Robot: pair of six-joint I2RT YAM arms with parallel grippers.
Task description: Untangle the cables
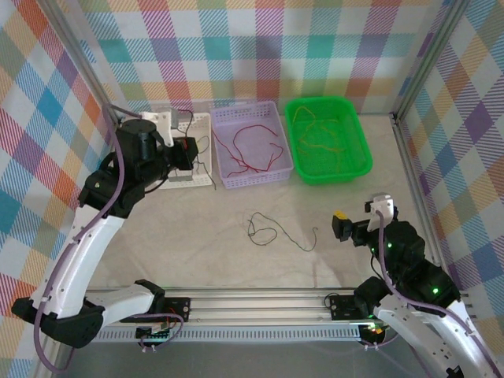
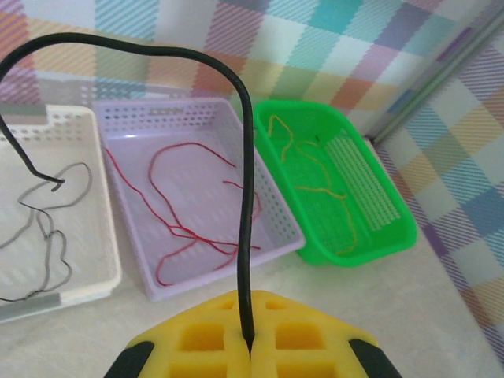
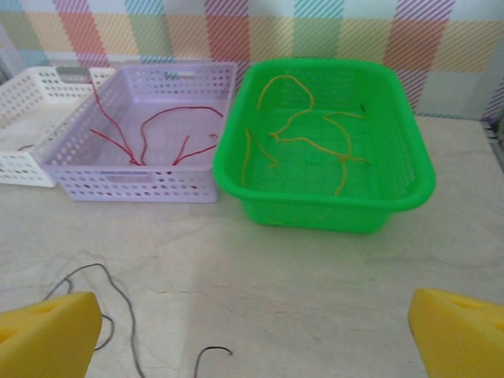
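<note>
– Checking the left gripper (image 2: 249, 353) first. How do its fingers stand?

– Closed. The yellow pads (image 2: 197, 339) meet, and a black cable (image 2: 246, 205) is pinched in the seam between them. The cable rises from the pinch, arches over to the left, and its free end hangs above the white basket (image 2: 90, 252).

– What is in that basket?

– A grey cable (image 2: 49, 236), lying loose in loops on the floor. I cannot tell whether the hanging end touches it.

– And the other baskets?

– The purple basket (image 2: 165, 118) stands just beside the white one and holds red cables (image 2: 185, 230). The green basket (image 2: 366, 189) is next along and holds a yellow-orange cable (image 2: 315, 169), spread across its floor.

– What about the right gripper (image 3: 252, 346)?

– It is wide open, with one pad at each lower corner of its wrist view and nothing between them. It is over the table (image 1: 197, 228), facing the purple and green baskets.

– Is anything loose on the table?

– One dark cable (image 3: 130, 319). It lies in front of the baskets, partly looped, well below the level of the right gripper, and neither gripper holds it.
</note>
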